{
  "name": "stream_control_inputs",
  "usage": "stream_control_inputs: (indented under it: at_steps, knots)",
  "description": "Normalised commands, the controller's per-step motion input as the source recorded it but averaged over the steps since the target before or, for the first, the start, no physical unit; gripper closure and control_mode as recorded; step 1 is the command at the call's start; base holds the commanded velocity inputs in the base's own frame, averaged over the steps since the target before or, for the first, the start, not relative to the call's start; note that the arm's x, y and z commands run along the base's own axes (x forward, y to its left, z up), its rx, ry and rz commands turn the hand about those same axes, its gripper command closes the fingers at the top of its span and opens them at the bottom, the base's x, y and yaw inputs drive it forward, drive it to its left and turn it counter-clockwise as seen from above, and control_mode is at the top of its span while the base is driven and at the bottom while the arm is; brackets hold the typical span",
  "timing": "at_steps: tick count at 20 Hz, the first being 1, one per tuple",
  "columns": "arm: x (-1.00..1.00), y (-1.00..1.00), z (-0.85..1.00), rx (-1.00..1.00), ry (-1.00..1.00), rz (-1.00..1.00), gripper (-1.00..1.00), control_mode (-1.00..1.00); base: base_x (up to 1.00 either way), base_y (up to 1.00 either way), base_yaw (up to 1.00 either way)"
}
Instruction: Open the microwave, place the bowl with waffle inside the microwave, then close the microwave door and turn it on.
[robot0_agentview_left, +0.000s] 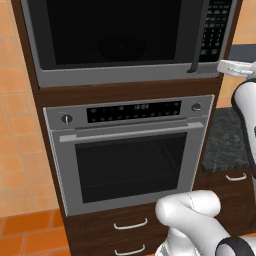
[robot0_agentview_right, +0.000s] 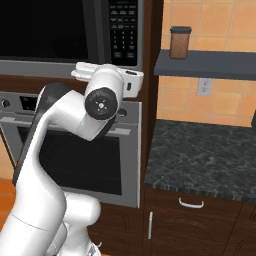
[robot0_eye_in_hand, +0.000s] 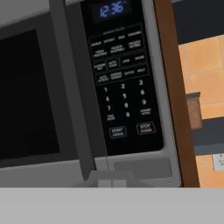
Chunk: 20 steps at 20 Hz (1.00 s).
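Note:
The microwave (robot0_agentview_left: 125, 75) sits built into the wood column above the oven. The microwave door (robot0_agentview_left: 115, 35) (robot0_eye_in_hand: 26, 96) is closed, and its vertical handle (robot0_eye_in_hand: 72, 96) runs beside the black keypad panel (robot0_eye_in_hand: 122, 87) (robot0_agentview_right: 123, 30). The clock on the panel is lit, with the start button (robot0_eye_in_hand: 117, 131) low on the keypad. My gripper (robot0_eye_in_hand: 111, 179) is shut, holds nothing, and hovers just in front of the panel's lower edge. The white hand (robot0_agentview_left: 235, 67) (robot0_agentview_right: 107, 75) reaches toward the microwave's right side. The bowl with waffle is hidden.
Below the microwave is a steel oven (robot0_agentview_left: 130, 155) with a bar handle, and drawers (robot0_agentview_left: 130, 225) under it. To the right lie a dark stone counter (robot0_agentview_right: 200, 155), a shelf with a brown jar (robot0_agentview_right: 180, 42), and a wall outlet (robot0_agentview_right: 203, 86).

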Motion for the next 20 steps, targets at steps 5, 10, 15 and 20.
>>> stream_control_inputs:
  at_steps: [5, 10, 15, 20]
  knots:
    - [0.49, 0.00, 0.05, 0.00, 0.00, 0.00, 1.00, -1.00, 0.00, 0.00, 0.00]
    - [0.43, 0.00, 0.00, 0.00, 0.00, 0.00, 1.00, -1.00, 0.00, 0.00, 0.00]
    - [0.45, 0.00, 0.00, 0.00, 0.00, 0.00, 1.00, -1.00, 0.00, 0.00, 0.00]
    - [0.48, 0.12, 0.00, -0.02, 0.00, 0.00, 1.00, -1.00, 0.00, 0.00, 0.00]
